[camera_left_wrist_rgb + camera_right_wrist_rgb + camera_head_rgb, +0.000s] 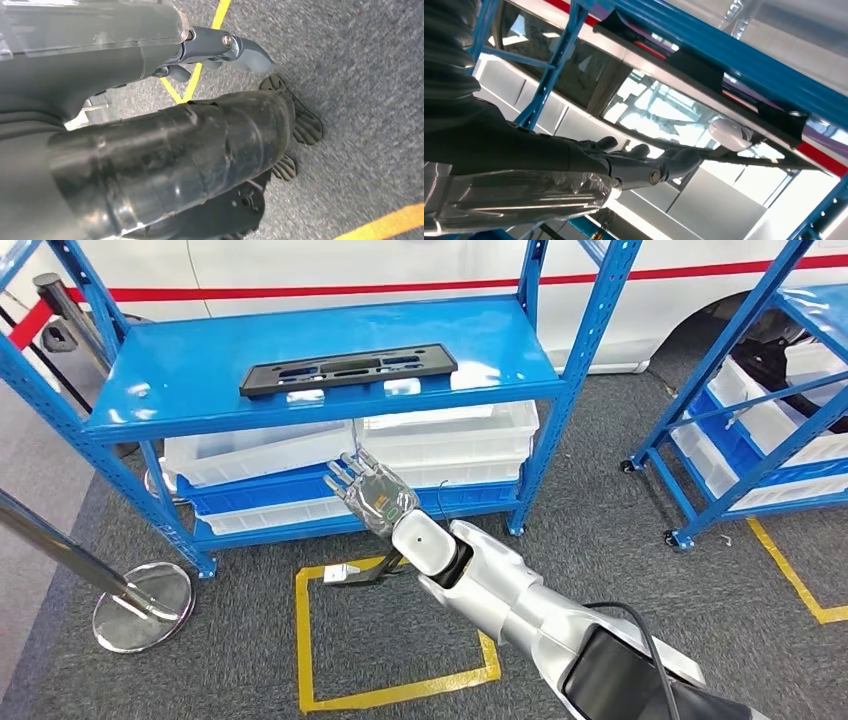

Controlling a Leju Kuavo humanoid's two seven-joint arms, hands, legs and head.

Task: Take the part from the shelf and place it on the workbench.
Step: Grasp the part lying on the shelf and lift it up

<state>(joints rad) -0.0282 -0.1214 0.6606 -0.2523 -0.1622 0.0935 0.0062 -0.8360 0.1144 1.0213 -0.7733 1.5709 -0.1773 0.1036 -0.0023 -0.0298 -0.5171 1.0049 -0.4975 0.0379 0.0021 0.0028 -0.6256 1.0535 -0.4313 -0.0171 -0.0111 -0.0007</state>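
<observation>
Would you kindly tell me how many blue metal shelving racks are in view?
2: one blue metal shelving rack ahead, bearing the flat black plastic part; another at right, partly cropped. More may stand beyond the frame.

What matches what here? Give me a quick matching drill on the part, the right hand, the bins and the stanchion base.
Things:
1. black part
2. right hand
3. white bins
4. stanchion base

Places:
A. on the carpet left of the rack
B. lying flat on the top blue shelf
C. on the rack's lower level
D. raised in front of the rack, below the shelf edge

Pairs: 1-B, 2-D, 3-C, 4-A
</observation>
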